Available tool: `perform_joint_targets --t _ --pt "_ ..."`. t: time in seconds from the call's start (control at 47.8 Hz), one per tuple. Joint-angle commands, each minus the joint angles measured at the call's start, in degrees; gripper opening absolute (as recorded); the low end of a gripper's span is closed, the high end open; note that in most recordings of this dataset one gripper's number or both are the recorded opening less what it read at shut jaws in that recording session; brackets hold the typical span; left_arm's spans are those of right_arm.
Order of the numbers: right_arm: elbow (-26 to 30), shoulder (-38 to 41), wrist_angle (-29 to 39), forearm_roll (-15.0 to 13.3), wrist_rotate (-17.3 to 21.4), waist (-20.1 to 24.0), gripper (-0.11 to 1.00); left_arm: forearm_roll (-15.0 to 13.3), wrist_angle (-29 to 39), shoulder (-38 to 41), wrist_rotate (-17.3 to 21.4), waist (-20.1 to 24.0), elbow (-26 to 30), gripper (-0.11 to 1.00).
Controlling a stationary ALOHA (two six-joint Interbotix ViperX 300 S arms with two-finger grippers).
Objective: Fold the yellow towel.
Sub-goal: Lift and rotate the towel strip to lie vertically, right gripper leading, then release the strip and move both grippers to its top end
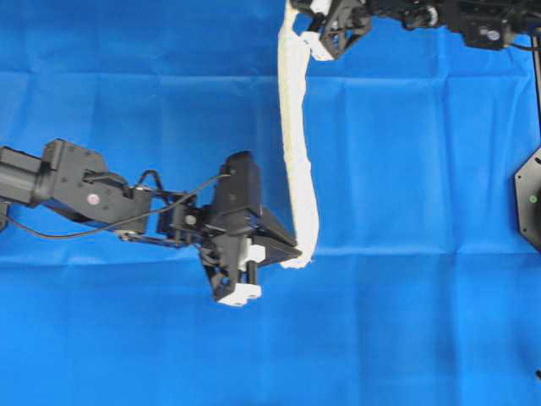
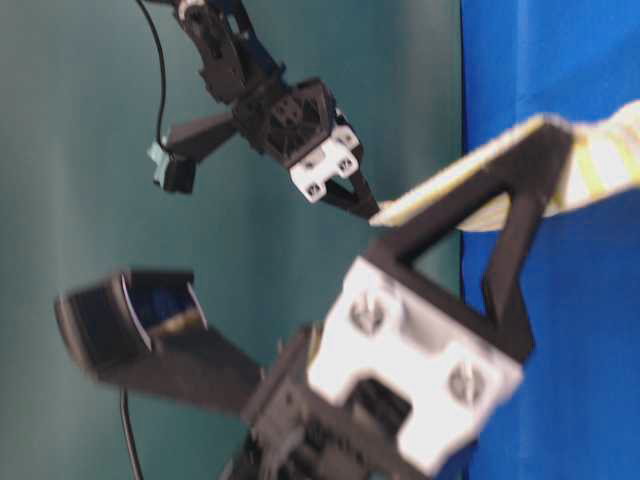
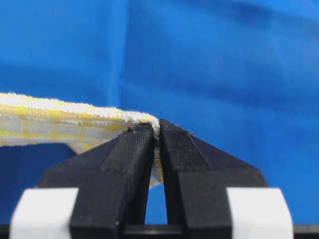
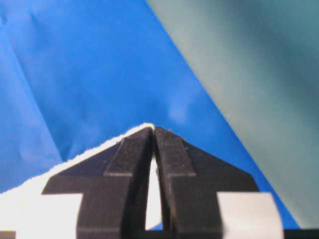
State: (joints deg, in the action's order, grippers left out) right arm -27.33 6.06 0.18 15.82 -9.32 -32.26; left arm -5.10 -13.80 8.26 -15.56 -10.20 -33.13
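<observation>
The yellow towel [image 1: 297, 144] hangs in the air as a long narrow strip, held up at both ends above the blue cloth. My left gripper [image 1: 296, 255] is shut on its near end. In the left wrist view the towel's hemmed edge [image 3: 70, 119] runs off to the left from my shut left gripper [image 3: 156, 128]. My right gripper [image 1: 297, 19] is shut on the far end at the top edge of the overhead view. In the right wrist view the towel [image 4: 30, 191] shows white beside my shut right gripper [image 4: 152, 128]. From table level the towel [image 2: 600, 165] spans between both grippers.
The blue background cloth [image 1: 423, 254] covers the table under the towel. A black base plate [image 1: 528, 199] sits at the right edge. The table's far edge, with grey-green floor beyond, shows in the right wrist view [image 4: 249, 74].
</observation>
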Motion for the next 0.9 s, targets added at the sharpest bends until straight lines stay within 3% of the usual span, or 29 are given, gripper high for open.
perform_joint_targets --t 0.0,0.272,0.795,0.879 --pt "3.43 0.7 -0.44 -0.09 0.09 -0.09 0.02 -0.79 -2.02 -2.9 -0.09 -2.72 -1.32 0.03" --pt "7.21 5.01 -0.26 -0.09 0.09 1.49 0.02 -2.46 -4.83 -5.98 -0.18 -2.81 -7.91 0.03" --pt "8.61 8.7 -0.09 -0.18 -0.18 3.52 0.02 -2.55 -4.57 -2.55 -0.18 -0.88 -8.79 0.04" --pt "8.7 9.14 -0.09 -0.18 -0.26 3.78 0.03 -2.9 -4.57 -2.29 -0.18 -0.53 -8.79 0.1"
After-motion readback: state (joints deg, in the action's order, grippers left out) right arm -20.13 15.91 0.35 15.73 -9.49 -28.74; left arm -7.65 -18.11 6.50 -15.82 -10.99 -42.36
